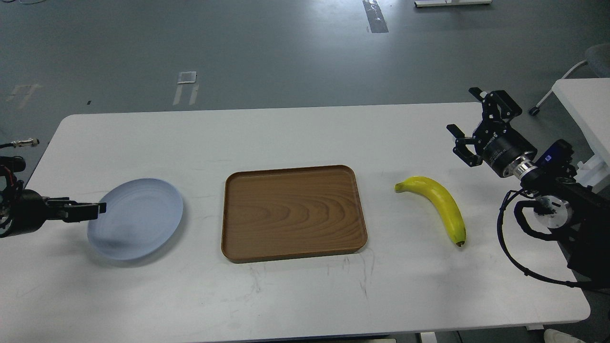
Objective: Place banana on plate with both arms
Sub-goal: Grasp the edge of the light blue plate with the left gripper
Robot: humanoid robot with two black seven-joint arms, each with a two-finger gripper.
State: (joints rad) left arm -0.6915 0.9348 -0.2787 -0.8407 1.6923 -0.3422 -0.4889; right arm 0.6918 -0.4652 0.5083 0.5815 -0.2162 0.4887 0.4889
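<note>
Scuffed table [305, 295] holds tray [293, 213] between plate [143, 224] and banana [436, 206].

The white table [305, 133] has lots of bare room along the back and the front. The brown wooden tray [293, 213] sits in the middle, between the blue plate [138, 216] and the banana [436, 202]. Nothing stands close around the banana, so every side is free.
</note>
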